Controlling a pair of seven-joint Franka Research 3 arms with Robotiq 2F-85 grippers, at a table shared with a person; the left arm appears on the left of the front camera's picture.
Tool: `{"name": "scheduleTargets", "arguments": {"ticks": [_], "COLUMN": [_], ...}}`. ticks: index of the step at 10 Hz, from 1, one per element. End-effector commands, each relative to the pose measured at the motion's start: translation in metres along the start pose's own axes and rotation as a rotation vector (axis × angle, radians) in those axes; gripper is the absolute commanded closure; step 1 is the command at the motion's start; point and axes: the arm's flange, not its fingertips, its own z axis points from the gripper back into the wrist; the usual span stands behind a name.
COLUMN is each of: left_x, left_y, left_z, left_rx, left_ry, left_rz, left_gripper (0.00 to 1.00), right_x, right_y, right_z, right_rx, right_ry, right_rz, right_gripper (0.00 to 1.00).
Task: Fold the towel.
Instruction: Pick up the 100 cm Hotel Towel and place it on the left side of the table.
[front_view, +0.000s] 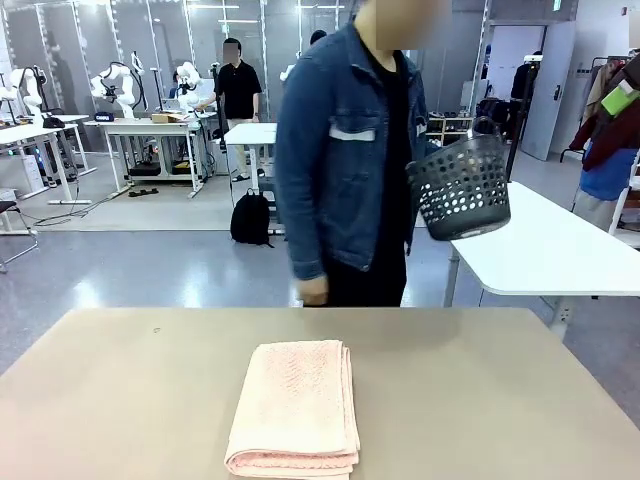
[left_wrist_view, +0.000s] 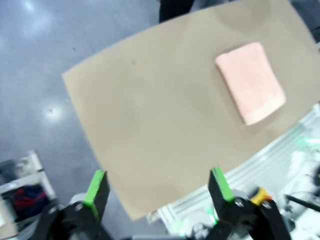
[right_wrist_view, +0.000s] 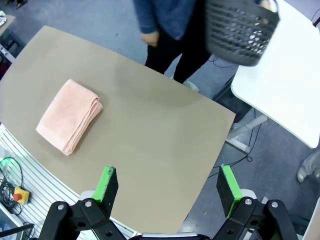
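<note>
The salmon-pink towel (front_view: 295, 405) lies folded into a thick rectangle near the front middle of the tan table (front_view: 480, 400). It shows too as the towel (left_wrist_view: 250, 82) in the left wrist view and the towel (right_wrist_view: 70, 116) in the right wrist view. My left gripper (left_wrist_view: 157, 187) hangs open high above the table's left edge, nothing between its green pads. My right gripper (right_wrist_view: 167, 186) is open as well, high over the table's right edge, far from the towel. A person in a denim jacket (front_view: 345, 150) stands at the far side holding a dark basket (front_view: 460, 185).
A white table (front_view: 560, 250) stands at the back right, beside the person. The tan table's surface around the towel is bare. Other tables and a backpack (front_view: 250, 218) sit farther off on the grey floor.
</note>
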Motion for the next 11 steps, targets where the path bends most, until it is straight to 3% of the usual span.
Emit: {"name": "scheduleTargets", "arguments": {"ticks": [1,6,11], "left_x": [-0.007,-0.016,-0.016], "left_y": [-0.024,-0.076,-0.116], "left_z": [-0.059,-0.208,-0.318], "left_rx": [-0.028,-0.298,-0.531], "left_ry": [-0.025,0.001,0.067], "left_rz": [0.121,0.270,0.447], "left_gripper": [0.00,0.00,0.00], "right_x": [0.000,0.000,0.000], "right_y": [-0.002,-0.002,-0.002], "right_z": [0.000,0.000,0.000], "right_rx": [-0.003,-0.003,-0.003], "right_ry": [0.002,0.002,0.002], "right_rz": [0.010,0.010,0.010], "right_gripper": [0.00,0.00,0.00]}}
